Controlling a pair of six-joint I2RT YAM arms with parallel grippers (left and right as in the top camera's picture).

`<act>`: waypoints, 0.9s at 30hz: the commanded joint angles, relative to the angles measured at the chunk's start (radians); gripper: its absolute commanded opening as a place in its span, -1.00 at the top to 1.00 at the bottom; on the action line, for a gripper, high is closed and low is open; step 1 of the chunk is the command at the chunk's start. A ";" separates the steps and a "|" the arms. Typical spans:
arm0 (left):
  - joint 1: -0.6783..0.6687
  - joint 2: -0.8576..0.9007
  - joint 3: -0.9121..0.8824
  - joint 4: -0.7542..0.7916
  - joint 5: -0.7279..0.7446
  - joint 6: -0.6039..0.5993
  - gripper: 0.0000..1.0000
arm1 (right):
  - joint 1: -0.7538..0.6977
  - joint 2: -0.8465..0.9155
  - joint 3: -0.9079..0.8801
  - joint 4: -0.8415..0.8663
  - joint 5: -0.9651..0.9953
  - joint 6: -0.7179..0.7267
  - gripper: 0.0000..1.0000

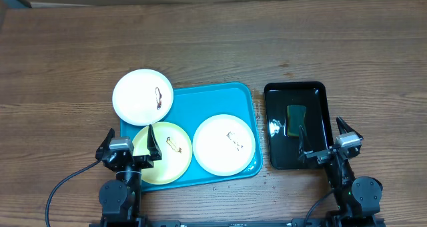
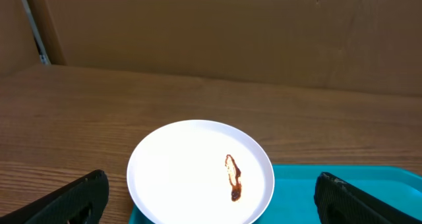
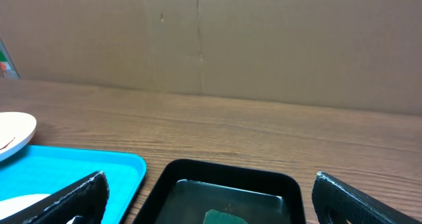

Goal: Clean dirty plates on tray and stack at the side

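Just right of L gripper (image 1: 130,144): yellow-green plate (image 1: 171,162).

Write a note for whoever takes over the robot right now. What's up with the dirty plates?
Left end effector: open, empty, by the yellow-green plate.
Right end effector: open, empty, at the black tray holding a green sponge.
Plates: yellow-green plate and a white plate lie in the blue tray; the other white plate overhangs its far-left corner.
Done: nothing; all three are smeared, none stacked.
Left: grab sponge, wipe each, stack beside the tray.
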 commanded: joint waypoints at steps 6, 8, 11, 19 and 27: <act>-0.004 -0.008 -0.003 0.002 0.006 0.026 -1.00 | -0.003 -0.010 -0.010 0.006 -0.003 -0.003 -1.00; -0.004 -0.008 -0.003 0.002 0.006 0.026 -0.99 | -0.003 -0.010 -0.010 0.016 -0.031 -0.003 -1.00; -0.004 -0.008 -0.003 0.002 0.006 0.026 -0.99 | -0.003 -0.010 -0.006 0.029 -0.080 0.046 -1.00; -0.004 -0.008 -0.003 0.002 0.006 0.026 -1.00 | -0.003 0.013 0.183 -0.017 -0.080 0.290 -1.00; -0.004 -0.008 -0.003 0.002 0.006 0.026 -1.00 | -0.003 0.346 0.692 -0.429 -0.076 0.222 -1.00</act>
